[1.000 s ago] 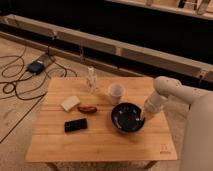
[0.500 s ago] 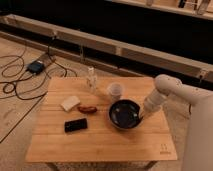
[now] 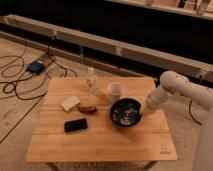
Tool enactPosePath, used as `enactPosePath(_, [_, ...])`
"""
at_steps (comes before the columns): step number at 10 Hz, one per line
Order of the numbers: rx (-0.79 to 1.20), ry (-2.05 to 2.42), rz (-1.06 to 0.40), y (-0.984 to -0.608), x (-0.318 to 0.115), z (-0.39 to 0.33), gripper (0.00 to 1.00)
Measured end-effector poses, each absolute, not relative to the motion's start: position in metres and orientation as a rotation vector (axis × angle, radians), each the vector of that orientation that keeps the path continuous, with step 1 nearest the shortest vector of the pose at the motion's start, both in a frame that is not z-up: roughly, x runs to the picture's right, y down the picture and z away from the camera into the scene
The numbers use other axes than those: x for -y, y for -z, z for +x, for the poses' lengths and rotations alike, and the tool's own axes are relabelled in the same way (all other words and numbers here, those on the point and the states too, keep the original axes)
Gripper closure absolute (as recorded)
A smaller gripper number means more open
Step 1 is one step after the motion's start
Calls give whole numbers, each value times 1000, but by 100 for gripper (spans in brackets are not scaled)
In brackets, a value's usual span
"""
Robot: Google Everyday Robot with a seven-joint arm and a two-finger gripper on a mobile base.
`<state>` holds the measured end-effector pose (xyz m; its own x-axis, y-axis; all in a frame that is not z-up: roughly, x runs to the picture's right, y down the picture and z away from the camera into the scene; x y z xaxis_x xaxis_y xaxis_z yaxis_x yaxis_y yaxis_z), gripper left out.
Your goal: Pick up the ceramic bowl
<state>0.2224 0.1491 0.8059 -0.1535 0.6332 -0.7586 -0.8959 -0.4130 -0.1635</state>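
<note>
End effector (image 3: 144,111), closed, at ceramic bowl's (image 3: 125,112) three o'clock rim; glossy rim could slip onto counter (image 3: 100,142)

place: lab/test area | cues: concrete floor (image 3: 20,107); loose cables (image 3: 15,82); wooden table (image 3: 100,137)

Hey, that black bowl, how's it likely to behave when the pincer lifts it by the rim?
The ceramic bowl looks rigid, so it should not flex. Its glossy surface may be slippery, and a hold at one edge could let the wide dish tilt. It is already lifted off the table. The pincer is at its right rim.
</note>
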Motion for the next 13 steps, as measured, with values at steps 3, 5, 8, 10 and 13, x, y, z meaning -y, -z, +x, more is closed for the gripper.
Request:
enactPosePath(3, [-344,-1807,-970,-789,-140,225,100])
enactPosePath(5, [-317,-1818,-978,-779,-135,228,100])
enactPosePath(8, [-284,-1814,-989,-767,-131,230,100])
enactPosePath(10, [-271,-1803,-993,-763,-129,230,100])
enactPosePath(13, [-270,-1802,-993,-763,-129,229,100])
